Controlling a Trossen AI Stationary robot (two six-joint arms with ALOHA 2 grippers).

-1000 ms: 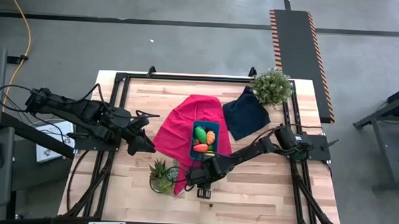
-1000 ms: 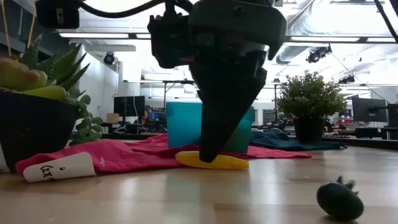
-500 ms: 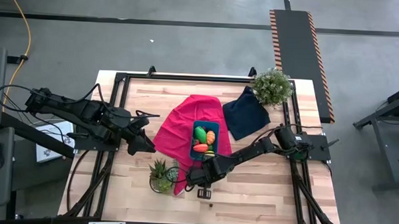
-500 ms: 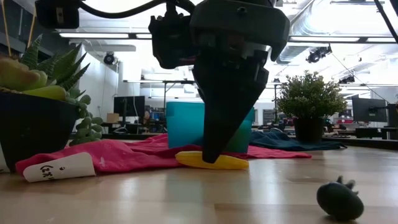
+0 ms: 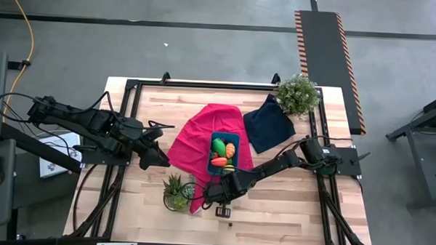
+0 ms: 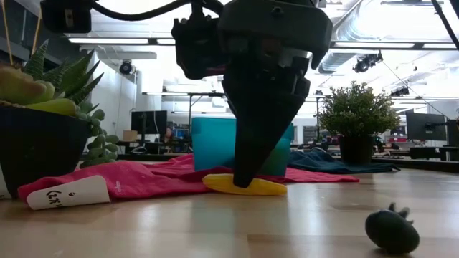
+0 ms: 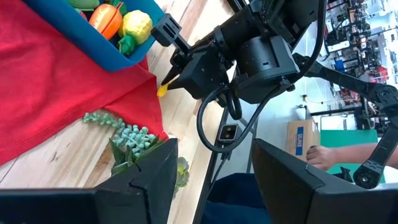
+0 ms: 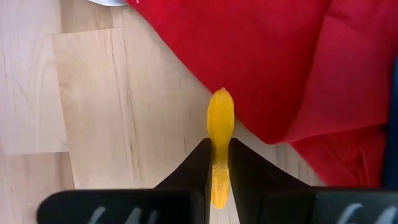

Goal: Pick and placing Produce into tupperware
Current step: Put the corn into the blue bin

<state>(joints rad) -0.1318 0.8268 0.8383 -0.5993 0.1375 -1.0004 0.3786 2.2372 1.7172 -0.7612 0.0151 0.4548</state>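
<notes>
From above, you see the teal tub [image 5: 223, 152] on the red cloth [image 5: 199, 140], holding green, orange and yellow produce [image 5: 220, 153]; your right gripper [image 5: 221, 203] sits just off the tub's near end, the left gripper [image 5: 158, 158] waits beside the cloth.

At table level, the right gripper [image 6: 244, 179] stands on a yellow banana [image 6: 247, 186] lying in front of the tub [image 6: 208, 143].

Your left wrist shows its own fingers [image 7: 140, 186] partly apart, holding nothing.

Your right wrist shows both fingers [image 8: 196, 165] pinched on the banana [image 8: 219, 130], at the cloth's [image 8: 273, 68] edge.
</notes>
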